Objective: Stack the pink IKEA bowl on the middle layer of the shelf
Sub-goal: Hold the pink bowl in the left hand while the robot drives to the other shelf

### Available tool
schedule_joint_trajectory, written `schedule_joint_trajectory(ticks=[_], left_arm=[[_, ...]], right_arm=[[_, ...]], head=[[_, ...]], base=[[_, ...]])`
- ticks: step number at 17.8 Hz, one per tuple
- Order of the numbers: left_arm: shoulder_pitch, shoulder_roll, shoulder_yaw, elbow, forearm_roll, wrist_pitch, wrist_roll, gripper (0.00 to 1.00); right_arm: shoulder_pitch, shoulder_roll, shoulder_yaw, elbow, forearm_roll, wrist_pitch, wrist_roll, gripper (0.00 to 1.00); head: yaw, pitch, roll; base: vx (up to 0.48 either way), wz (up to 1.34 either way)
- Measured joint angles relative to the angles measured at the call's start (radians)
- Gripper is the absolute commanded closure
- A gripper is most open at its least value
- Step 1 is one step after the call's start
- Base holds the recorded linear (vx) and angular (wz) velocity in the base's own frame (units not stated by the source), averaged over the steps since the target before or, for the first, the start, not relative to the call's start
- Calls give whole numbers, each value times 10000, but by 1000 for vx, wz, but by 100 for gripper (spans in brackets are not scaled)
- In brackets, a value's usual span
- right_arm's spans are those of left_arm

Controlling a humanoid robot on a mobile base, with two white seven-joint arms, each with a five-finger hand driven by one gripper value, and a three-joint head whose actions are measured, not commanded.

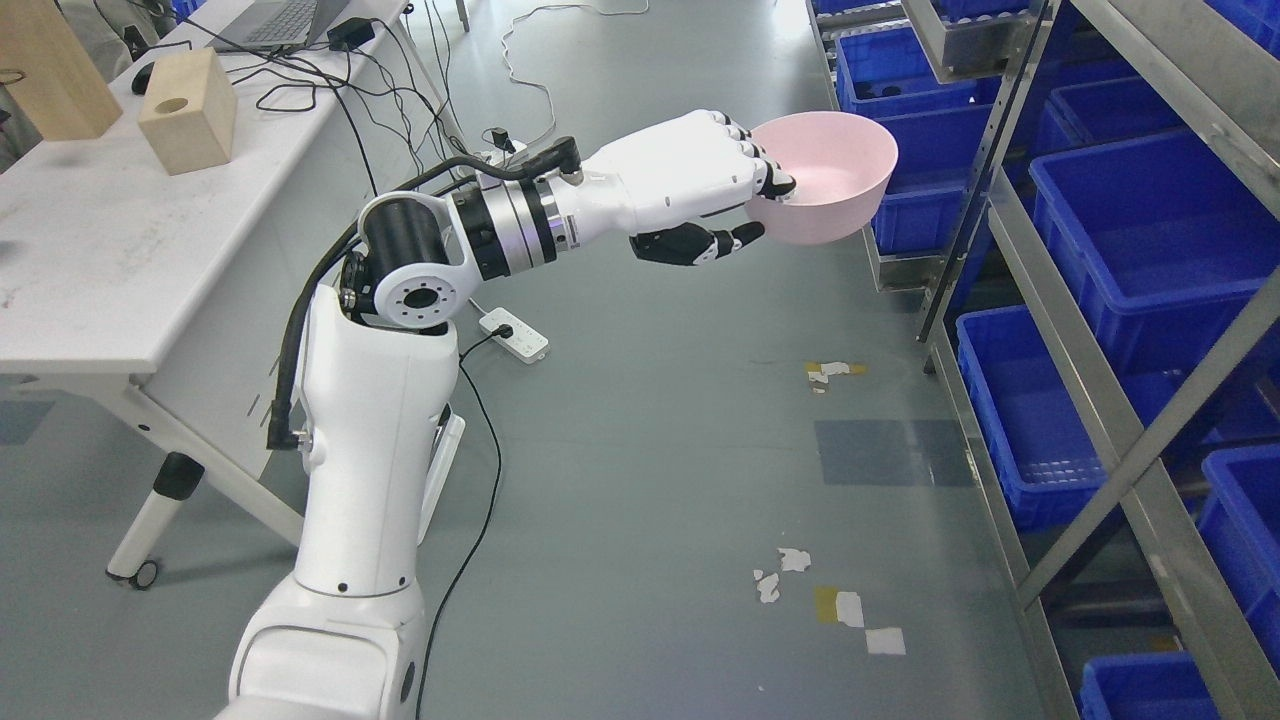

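The left hand (715,185) holds the round pink plastic bowl (830,180) by its near rim, fingers (765,180) hooked inside and thumb beneath; the bowl hangs over the floor just short of the grey metal shelf (1010,230); I judge it should stay level and enter between the slanted uprights, clear of the blue plastic bins (1150,230); open floor lies behind it.

A white desk (90,260) stands at the left, carrying two wooden blocks: a small one with a round hole (188,110) and a taller one (50,65) behind it. A laptop (280,20) and black cables (330,85) lie further back. On the grey floor rest a white power strip (513,335) and torn tape scraps (840,605). Blue bins (1150,240) line the right
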Motion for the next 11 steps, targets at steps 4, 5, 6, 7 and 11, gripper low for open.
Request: schedule_joint_trajectory(ticks=[4,5,6,7,11], left_arm=[[-8,0,0,0,7,0,3,97],[-9,0,0,0,8,1,3,97],[-10,0,0,0,10,1,3,97],[-13,0,0,0,12,1,4,97],[-46,0,-14,6,14,1,4,97]], right_arm=[[0,0,0,0,0,0,0,0],[-1,0,0,0,0,0,0,0],[-1,0,0,0,0,0,0,0],[0,0,0,0,0,0,0,0],[-1,0,0,0,0,0,0,0]], head=[[0,0,0],[0,0,0],[0,0,0],[0,0,0],[0,0,0]], base=[[265,14],[282,33],[240,116],[203,109],[199,102]])
